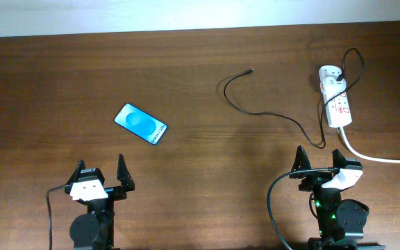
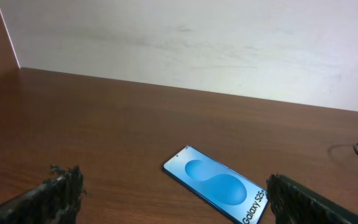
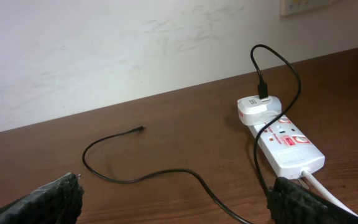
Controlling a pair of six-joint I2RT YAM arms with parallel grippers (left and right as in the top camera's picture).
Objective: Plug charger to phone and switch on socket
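Facing a slim, glossy blue phone (image 1: 140,123) lying flat and skewed on the dark wood-grain tabletop (image 1: 186,62), with nothing crowding it. Noting the thin black charger (image 1: 269,114) looping well apart, running into the white plastic socket (image 1: 337,104). Holding left hand (image 1: 101,167) and right hand (image 1: 318,156) wide, gripping nothing.

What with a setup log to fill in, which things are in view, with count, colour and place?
phone: one, blue screen, flat, left of centre.
charger: one, thin black cable, loose tip towards the back centre, other end in the adapter.
adapter: one, white, on the socket's far end.
socket: one, white with red markings, right side.
cord: one, thick white, from the socket off the right edge.
table: one, dark brown wood.
wall: white, behind the table.
left fingers: two, black, open, empty, near edge.
right fingers: two, black, open, empty, near edge.
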